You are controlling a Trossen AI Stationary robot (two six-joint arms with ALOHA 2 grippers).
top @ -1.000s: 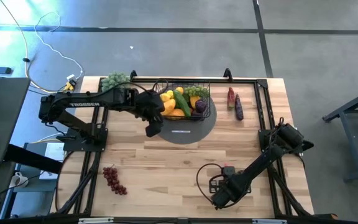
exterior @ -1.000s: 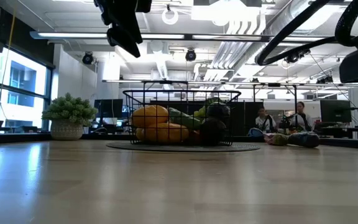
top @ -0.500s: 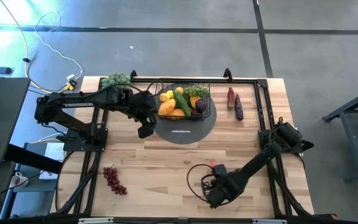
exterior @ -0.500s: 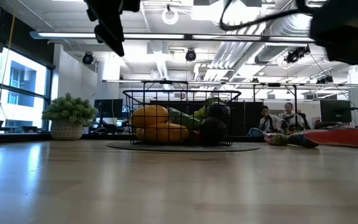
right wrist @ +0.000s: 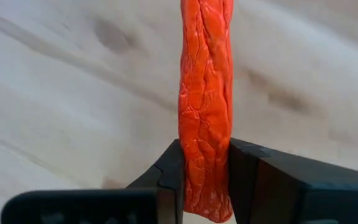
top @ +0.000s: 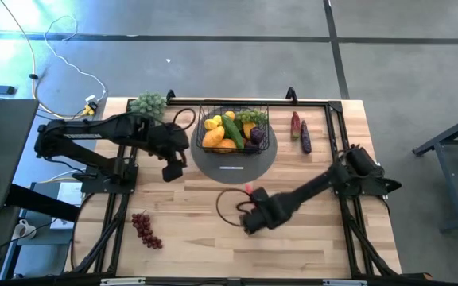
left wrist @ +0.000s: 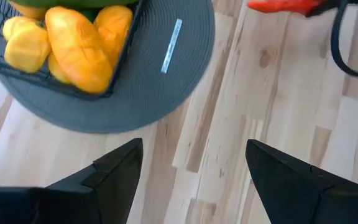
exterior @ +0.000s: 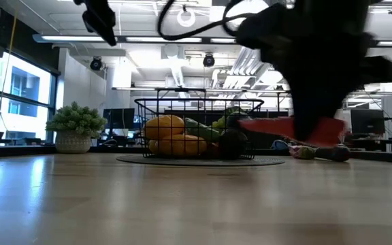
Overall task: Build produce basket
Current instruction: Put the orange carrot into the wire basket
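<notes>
The black wire basket [top: 234,131] stands on a flat grey disc [top: 233,164] at the far middle of the table. It holds yellow, orange, green and purple produce [top: 227,131]. My right gripper [top: 250,203] hangs over the table's middle, near of the disc, shut on a long wrinkled red pepper [right wrist: 205,93]. The pepper also shows in the low view as a level red strip [exterior: 288,128]. My left gripper [top: 172,169] hangs open and empty, left of the disc, over bare wood [left wrist: 191,180]. My right gripper pinches the red pepper near one end [right wrist: 205,180] between its two fingers. The fingers come from above, pointing steeply down, and lie across the pepper. The pepper juts out about level from the fingers, clear of the table.
A bunch of purple grapes [top: 145,230] lies near the front left. A pale green bushy cluster [top: 148,103] sits at the far left corner. A red piece [top: 295,124] and a dark purple piece [top: 305,141] lie right of the basket. Black frame rails run along both table sides.
My right gripper has carried the red pepper from the table's near right part up off the wood, toward the left and far, nearer the disc, and its wrist has rolled. My left gripper has drawn away from the basket toward the table's left edge, rising a little.
</notes>
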